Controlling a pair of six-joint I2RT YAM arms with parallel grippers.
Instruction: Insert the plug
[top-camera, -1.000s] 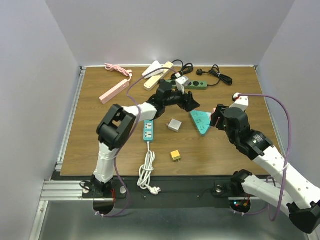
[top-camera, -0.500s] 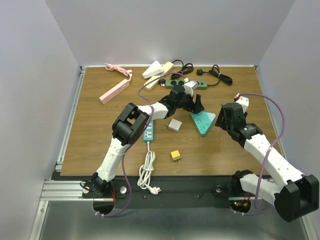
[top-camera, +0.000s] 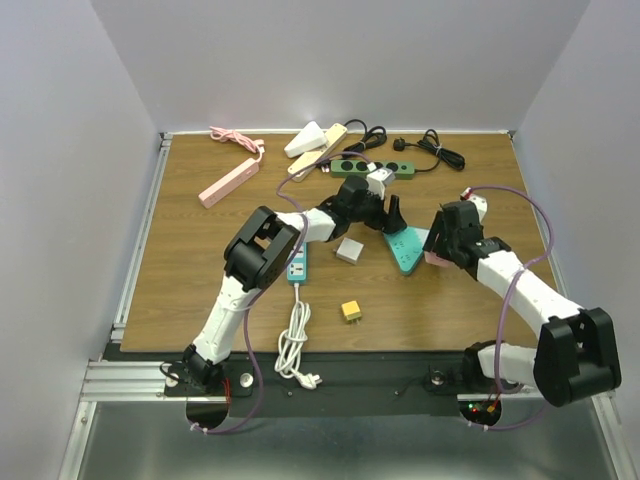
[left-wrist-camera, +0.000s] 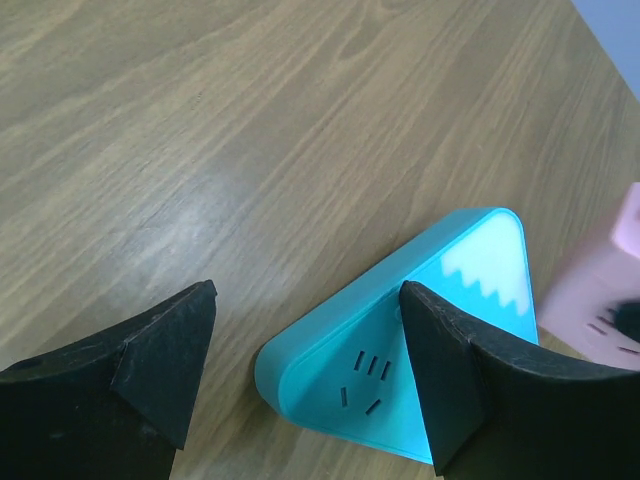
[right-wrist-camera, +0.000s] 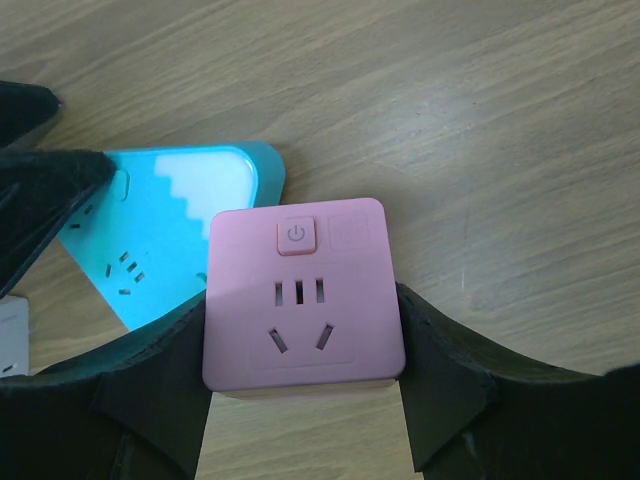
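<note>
Wooden worktop (top-camera: 200, 260) between pale walls (top-camera: 60, 150): in the last second the right arm (top-camera: 520, 285) has swung inward and dropped, bringing the right gripper (right-wrist-camera: 300, 320) just beside the teal triangular socket block (top-camera: 405, 248) at centre — the left gripper (left-wrist-camera: 308, 300) has slid to that block's far side, jaws spread and holding nothing. Right jaws pinch the pink square adapter (right-wrist-camera: 305, 270) by its sides, socket face up; insertion judged imminent, not yet made.

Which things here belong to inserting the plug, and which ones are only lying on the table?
For the job: pink adapter cube in the right pincer; teal triangular socket, below the open left pincer.
Lying about: blue power strip, grey cube, yellow cube, pink strip, green strip, cream strip, black cables.
</note>
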